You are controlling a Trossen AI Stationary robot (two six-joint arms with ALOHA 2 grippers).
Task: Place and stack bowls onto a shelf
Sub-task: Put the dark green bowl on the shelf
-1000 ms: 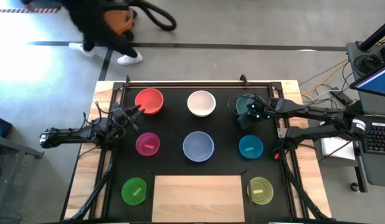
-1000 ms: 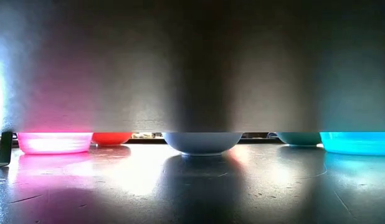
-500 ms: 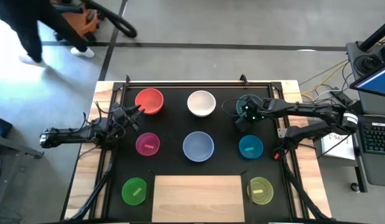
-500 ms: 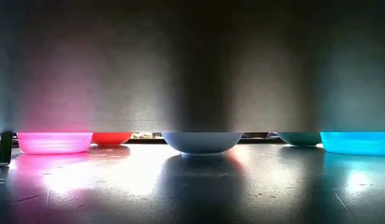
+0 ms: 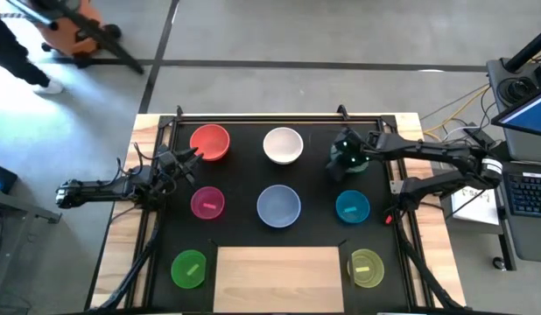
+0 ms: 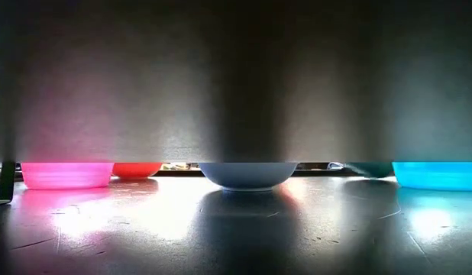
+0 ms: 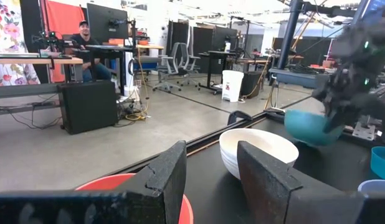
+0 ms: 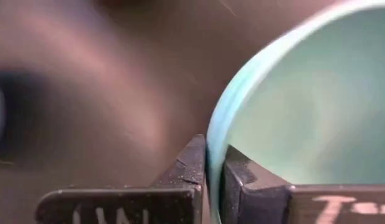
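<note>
Shelf (image 5: 281, 278) is bare, so no bowl is placed yet. Your right gripper (image 5: 344, 156) has shifted slightly over the last second and now pinches the teal bowl (image 7: 309, 126) by its rim at the mat's far right; it looks tilted. Left gripper (image 5: 185, 163) waits, fingers apart, beside the red bowl (image 5: 209, 142).

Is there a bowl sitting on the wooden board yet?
No, the high view shows the light-wood shelf bare, with the green bowl and the yellow-green bowl on the black mat beside it.
</note>
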